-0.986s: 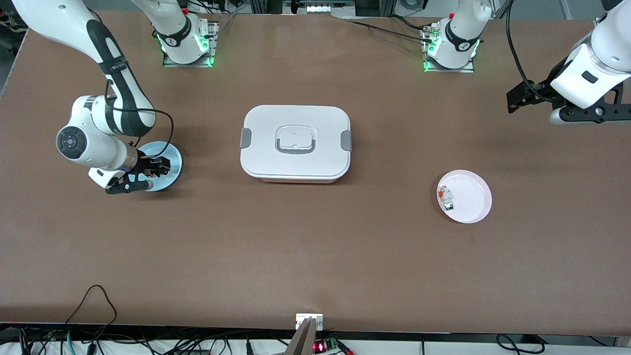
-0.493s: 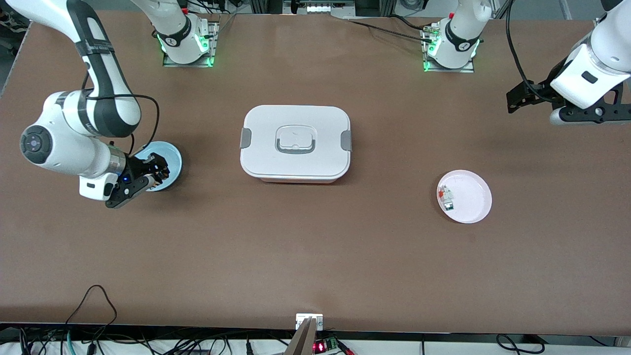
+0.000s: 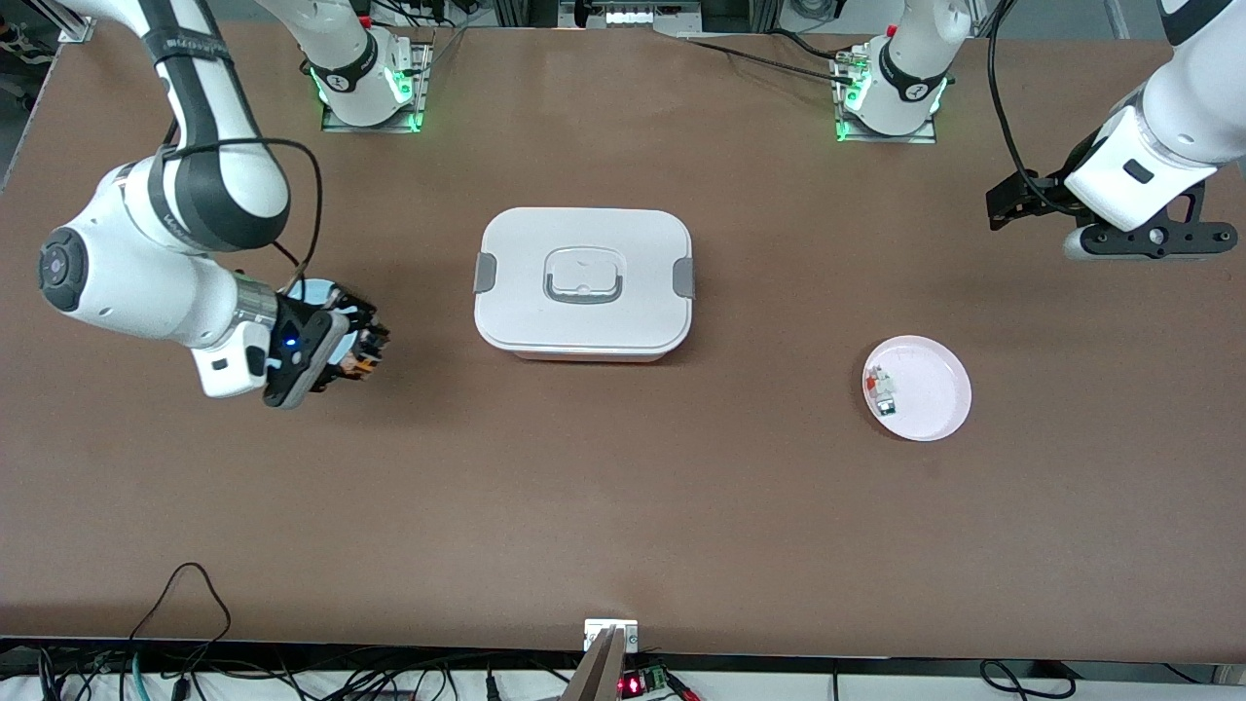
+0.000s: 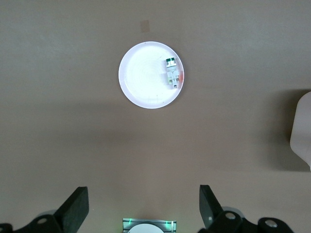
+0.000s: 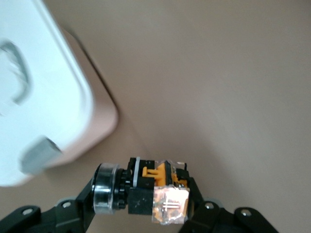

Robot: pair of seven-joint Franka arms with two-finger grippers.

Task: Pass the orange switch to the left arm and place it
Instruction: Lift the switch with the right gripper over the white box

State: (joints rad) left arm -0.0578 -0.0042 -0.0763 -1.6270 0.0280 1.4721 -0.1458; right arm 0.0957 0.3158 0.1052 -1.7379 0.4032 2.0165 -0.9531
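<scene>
My right gripper (image 3: 362, 352) is shut on the orange switch (image 5: 148, 191), a small black-and-orange part with a round black end. It holds it in the air over the bare table, between the light blue plate (image 3: 310, 291) and the box (image 3: 583, 282). The switch also shows in the front view (image 3: 365, 358). The white lidded box stands in the table's middle; its corner and a grey latch show in the right wrist view (image 5: 43, 92). My left gripper (image 3: 1139, 239) is open and empty, high over the left arm's end of the table.
A pale pink plate (image 3: 930, 389) with a small red-white-green piece (image 3: 881, 387) lies nearer the front camera toward the left arm's end; both show in the left wrist view (image 4: 146, 85). Cables hang over the table's front edge.
My right gripper has lifted off the light blue plate with the orange switch and moved toward the box. My left gripper has shifted slightly toward the table's middle.
</scene>
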